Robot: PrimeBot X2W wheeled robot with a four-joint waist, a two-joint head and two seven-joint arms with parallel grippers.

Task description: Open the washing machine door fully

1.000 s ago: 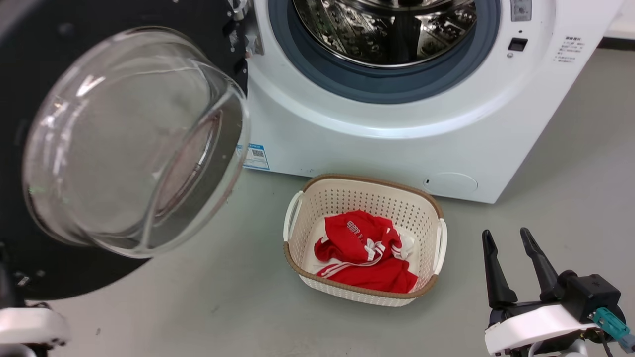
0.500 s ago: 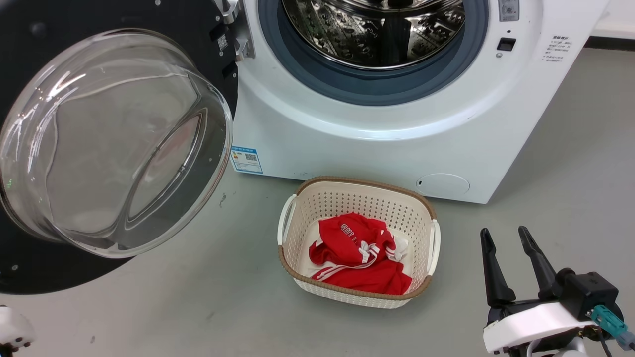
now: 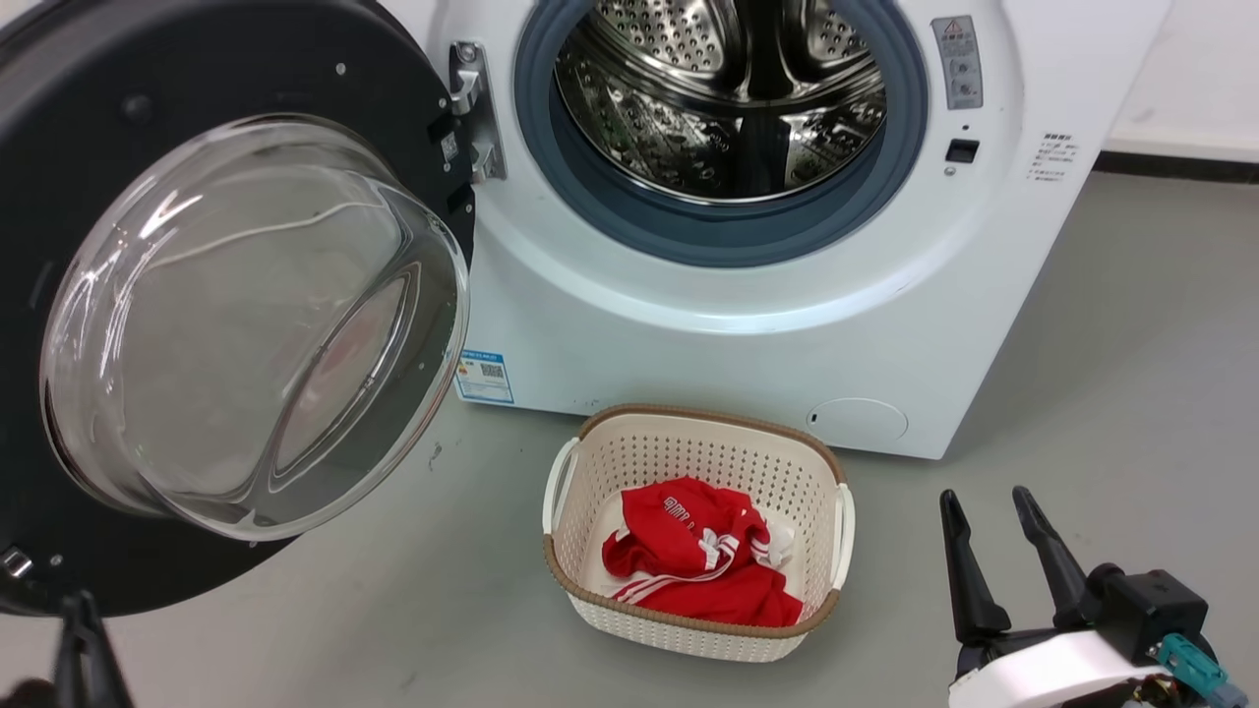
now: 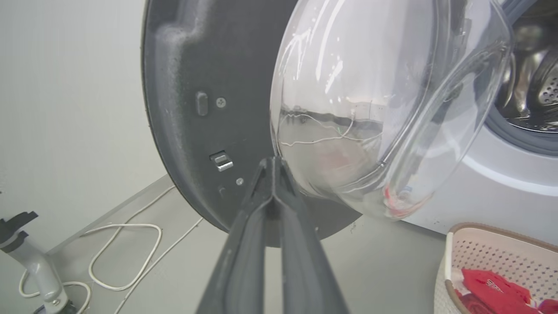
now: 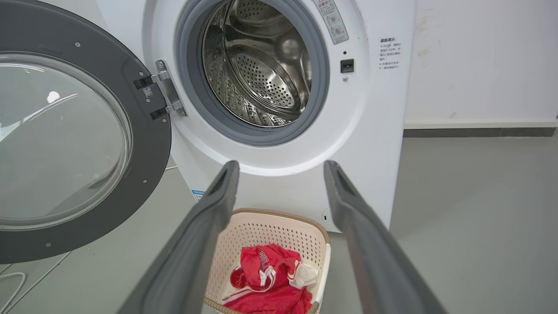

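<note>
The washing machine door [image 4: 209, 65] seemingly touches the closed left gripper [image 4: 272, 162].

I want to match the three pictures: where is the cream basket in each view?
Head view: basket at bottom centre, before the washing machine.
Left wrist view: bottom right corner.
Right wrist view: bottom centre.
Shared landmark: washing machine door, left of it everywhere.

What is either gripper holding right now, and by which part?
Nothing. The left gripper has its jaws shut empty, close to the round glossy black washing machine door; the right gripper has open jaws, empty.
</note>
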